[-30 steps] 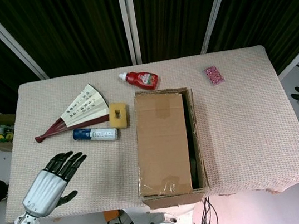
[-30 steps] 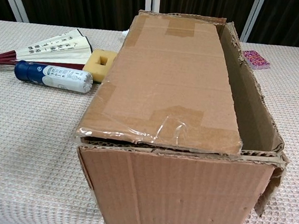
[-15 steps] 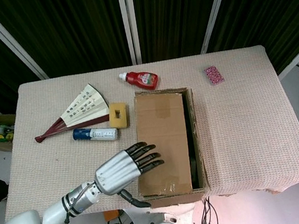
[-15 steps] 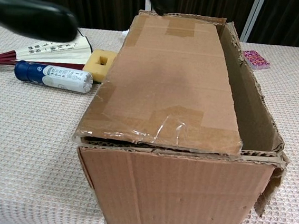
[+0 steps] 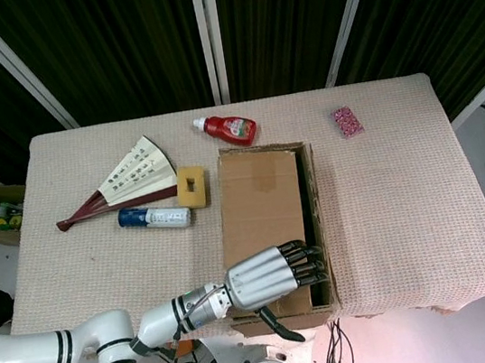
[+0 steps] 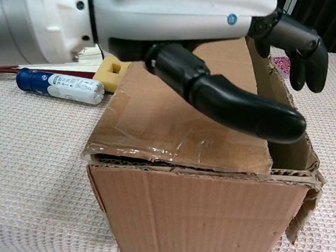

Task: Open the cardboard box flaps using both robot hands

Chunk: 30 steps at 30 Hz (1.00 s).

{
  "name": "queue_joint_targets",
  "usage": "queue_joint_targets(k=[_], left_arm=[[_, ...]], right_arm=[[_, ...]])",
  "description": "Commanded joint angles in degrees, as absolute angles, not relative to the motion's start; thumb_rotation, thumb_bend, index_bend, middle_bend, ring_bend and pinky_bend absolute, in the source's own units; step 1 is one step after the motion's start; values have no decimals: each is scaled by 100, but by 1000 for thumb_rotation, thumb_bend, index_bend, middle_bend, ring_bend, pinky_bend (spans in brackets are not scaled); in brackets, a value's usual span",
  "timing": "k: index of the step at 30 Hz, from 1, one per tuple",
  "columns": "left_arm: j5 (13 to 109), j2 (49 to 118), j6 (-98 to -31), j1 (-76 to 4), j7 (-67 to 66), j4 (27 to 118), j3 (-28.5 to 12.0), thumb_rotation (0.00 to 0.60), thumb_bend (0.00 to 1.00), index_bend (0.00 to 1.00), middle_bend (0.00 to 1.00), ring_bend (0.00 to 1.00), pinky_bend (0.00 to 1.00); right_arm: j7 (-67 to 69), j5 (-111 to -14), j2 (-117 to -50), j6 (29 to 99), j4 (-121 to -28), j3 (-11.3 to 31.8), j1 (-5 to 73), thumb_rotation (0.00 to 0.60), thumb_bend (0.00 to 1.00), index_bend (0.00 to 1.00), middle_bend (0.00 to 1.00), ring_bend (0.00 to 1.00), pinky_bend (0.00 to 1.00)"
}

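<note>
Left hand [image 5: 271,278] spread, holding nothing, above the cardboard box [image 5: 260,206] flap's free edge

- Tabletop [image 5: 392,205] covered in pale woven cloth.
- Cardboard box [image 5: 280,313] near front edge, middle.
- Folding fan [image 5: 124,183], yellow sponge block [image 5: 191,187], blue-and-white bottle [image 5: 155,217] left of box.
- Red bottle [image 5: 227,129] behind box.
- Small pink packet [image 5: 347,121] far right.

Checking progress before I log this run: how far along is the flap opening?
Barely started. Done: nothing; the long top flap lies flat on the cardboard box, with only a dark gap along its right side. In hand: the left robot hand is above the flap's near end, fingertips at its free edge. Left: lifting the flap; the right robot hand is out of view.
</note>
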<state>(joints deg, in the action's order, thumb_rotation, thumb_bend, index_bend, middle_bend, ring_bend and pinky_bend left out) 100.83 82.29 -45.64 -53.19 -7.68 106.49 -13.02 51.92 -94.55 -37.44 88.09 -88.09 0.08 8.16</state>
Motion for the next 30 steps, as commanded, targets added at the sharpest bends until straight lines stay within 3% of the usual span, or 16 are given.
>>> queue_joint_targets(k=[1, 23, 30], left_arm=[[9816, 8427, -4400, -5507, -959, 10396, -1380, 0, 0, 238, 246, 101, 209], [9463, 8623, -4377, -5945, -1489, 9910, -1055, 0, 0, 310, 305, 101, 208], [9390, 8569, -4363, -6051, -1665, 9911, -1021, 0, 0, 392, 393, 101, 208]], right_arm=[[5198, -9474, -3753, 8796, -8800, 13, 824, 600, 515, 0, 0, 0, 0], [5527, -9477, -3852, 8805, -8509, 39, 784, 600, 515, 0, 0, 0, 0], [5543, -9478, -3877, 8809, -8474, 47, 778, 600, 515, 0, 0, 0, 0]])
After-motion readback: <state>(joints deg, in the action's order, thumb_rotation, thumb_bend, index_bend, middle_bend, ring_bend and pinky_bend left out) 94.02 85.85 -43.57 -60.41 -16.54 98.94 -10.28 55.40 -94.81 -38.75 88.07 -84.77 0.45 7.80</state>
